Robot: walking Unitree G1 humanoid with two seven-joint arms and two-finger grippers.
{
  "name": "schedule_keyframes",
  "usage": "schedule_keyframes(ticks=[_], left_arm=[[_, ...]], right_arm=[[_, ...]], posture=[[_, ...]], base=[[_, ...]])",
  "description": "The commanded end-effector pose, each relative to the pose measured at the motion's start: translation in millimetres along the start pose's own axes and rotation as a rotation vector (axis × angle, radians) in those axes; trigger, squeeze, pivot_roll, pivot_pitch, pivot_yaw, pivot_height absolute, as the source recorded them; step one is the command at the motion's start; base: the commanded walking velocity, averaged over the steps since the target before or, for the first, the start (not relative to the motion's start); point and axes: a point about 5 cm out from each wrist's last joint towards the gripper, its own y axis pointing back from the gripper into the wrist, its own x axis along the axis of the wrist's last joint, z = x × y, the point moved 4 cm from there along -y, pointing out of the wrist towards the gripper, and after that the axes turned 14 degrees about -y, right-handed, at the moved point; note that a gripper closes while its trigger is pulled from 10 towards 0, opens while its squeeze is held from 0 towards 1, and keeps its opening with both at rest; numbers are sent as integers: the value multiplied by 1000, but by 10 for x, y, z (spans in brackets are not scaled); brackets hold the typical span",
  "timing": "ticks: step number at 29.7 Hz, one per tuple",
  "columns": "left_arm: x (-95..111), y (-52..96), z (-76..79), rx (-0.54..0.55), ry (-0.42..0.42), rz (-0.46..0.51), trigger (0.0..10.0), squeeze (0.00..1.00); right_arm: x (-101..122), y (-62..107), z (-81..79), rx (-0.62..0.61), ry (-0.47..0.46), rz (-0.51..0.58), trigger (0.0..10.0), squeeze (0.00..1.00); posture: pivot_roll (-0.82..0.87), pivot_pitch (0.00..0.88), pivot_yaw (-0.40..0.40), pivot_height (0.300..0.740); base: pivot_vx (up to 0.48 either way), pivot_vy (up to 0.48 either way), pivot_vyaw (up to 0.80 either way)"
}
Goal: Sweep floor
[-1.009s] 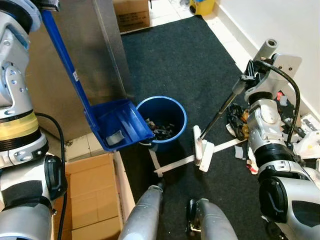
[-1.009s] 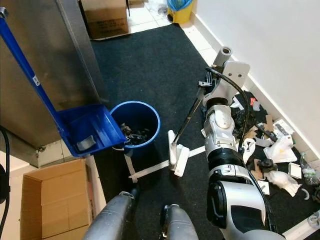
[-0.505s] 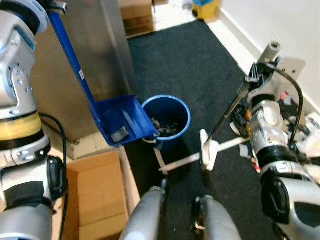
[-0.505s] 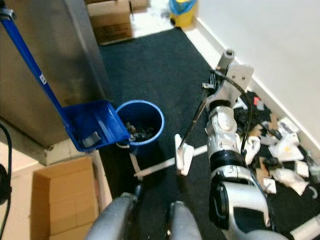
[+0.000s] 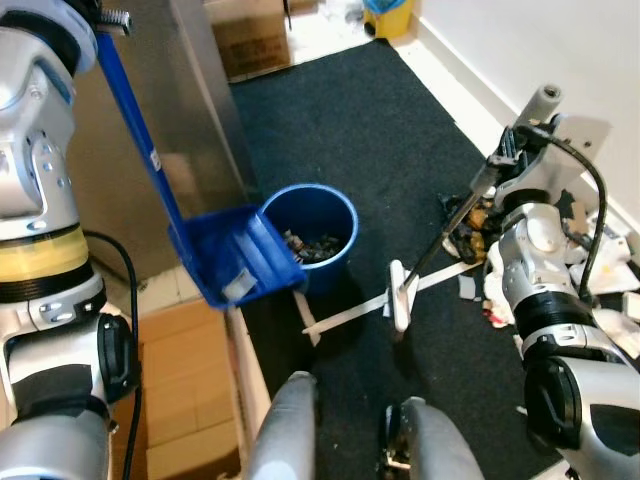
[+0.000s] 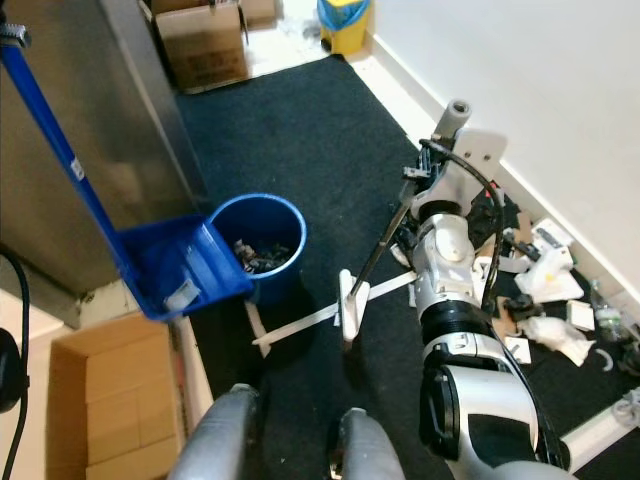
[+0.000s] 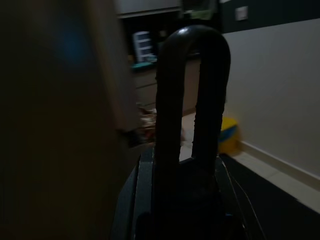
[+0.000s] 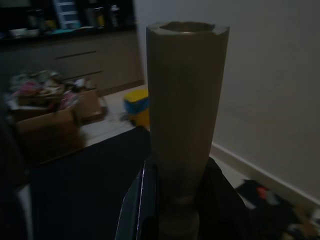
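Broom (image 5: pixel 440 245) slants across the right half of the left eye view, its pale head on the black carpet (image 5: pixel 360 120), handle clamped in the right end effector (image 5: pixel 508 150). Centre-left, a blue dustpan (image 5: pixel 235 262) tilts against a blue bucket (image 5: pixel 312 232) holding dark scraps. Right eye view: litter (image 6: pixel 550 300) lies at the right edge. Left wrist view: the left end effector (image 7: pixel 192 100) is closed on a dark looped handle. Right wrist view: the tan broom handle end rises at centre.

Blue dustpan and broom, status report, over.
Left claw holds blue long-handled dustpan at round blue bin. Right claw grips white-headed broom. Litter by wall.
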Motion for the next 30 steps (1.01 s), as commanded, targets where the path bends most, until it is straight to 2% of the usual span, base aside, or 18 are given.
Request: schedule_keyframes(ticks=[1,13,22,24,30], left_arm=[[104,14,-42,23,-22,41,10000,0],[94,29,-91,53,-38,56,10000,0],[235,-1,-187,92,-79,196,10000,0],[315,-27,-201,75,-79,239,10000,0],[352,-58,-140,3,-94,276,10000,0]], right_arm=[[60,-14,-49,18,-1,27,10000,0],[55,-16,-58,24,1,24,10000,0],[61,-19,-84,34,0,27,10000,0],[60,-20,-92,37,-1,27,10000,0],[56,-21,-105,40,-4,27,10000,0]], posture=[[116,182,14,740],[117,183,12,740],[117,183,7,740],[118,183,7,740],[118,180,8,740]], base=[[0,0,0],[0,0,0],[0,0,0],[0,0,0],[0,0,0]])
